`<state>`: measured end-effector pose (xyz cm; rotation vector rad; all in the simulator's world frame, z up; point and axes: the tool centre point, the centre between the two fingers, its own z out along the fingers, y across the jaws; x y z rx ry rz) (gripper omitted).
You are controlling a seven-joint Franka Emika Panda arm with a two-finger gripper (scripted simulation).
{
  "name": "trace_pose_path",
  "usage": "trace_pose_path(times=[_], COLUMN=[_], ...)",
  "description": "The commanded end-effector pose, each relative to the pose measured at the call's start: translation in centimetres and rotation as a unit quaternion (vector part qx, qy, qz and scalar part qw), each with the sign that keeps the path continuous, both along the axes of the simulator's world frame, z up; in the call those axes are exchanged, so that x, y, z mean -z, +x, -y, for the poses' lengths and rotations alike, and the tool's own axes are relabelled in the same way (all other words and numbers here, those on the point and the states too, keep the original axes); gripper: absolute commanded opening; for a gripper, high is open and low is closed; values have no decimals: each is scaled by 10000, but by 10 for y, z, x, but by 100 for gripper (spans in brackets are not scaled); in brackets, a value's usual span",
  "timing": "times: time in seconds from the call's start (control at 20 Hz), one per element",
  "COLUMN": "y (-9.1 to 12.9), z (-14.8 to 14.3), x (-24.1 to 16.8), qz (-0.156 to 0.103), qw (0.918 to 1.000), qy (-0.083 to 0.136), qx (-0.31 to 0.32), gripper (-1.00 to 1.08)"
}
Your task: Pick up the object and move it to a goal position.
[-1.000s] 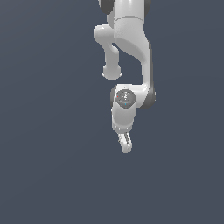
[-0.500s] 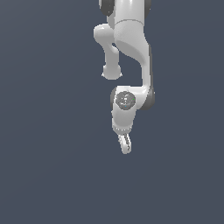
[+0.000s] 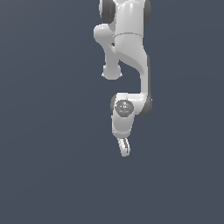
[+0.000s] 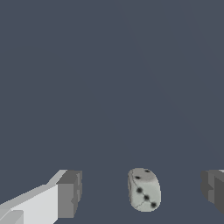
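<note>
A white robot arm is being seen from the outside camera. It is hanging down from the top of the picture over a flat dark blue-grey floor. A round grey joint with tiny red and green marks is being shown on the wrist. At the low end of the arm, the gripper is being pointed down at the floor. In this view it is too small for the gap between its fingers to be made out.

In the wrist camera, the gripper is being held wide open, and nothing is being held in it. One grey finger pad is being seen at one side and the other pad at the far side.

The object is being shown between the two pads. It is not being touched by either one, and a gap is being left on both sides of it. It is a small pale grey-white block with soft rounded corners, like a die. Black dots are being shown on it: three in a slanted row on the face toward the camera, and one or two more near the upper edge. Thin faint lines are also being seen on that face. It is lying on the dark floor.

In the outside view, the object cannot be made out.
</note>
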<state>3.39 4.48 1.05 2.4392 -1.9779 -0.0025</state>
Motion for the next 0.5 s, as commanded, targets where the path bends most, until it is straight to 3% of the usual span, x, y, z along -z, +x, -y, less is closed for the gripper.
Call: trace_pose_path(times=[0.0, 0.05, 0.45], y=[1, 1, 1], z=[0, 0, 0], x=[2, 2, 2], qz=[9, 9, 9], qw=[10000, 10000, 10000], qy=[2, 2, 2], qx=[0, 0, 0], gripper=[100, -100, -100])
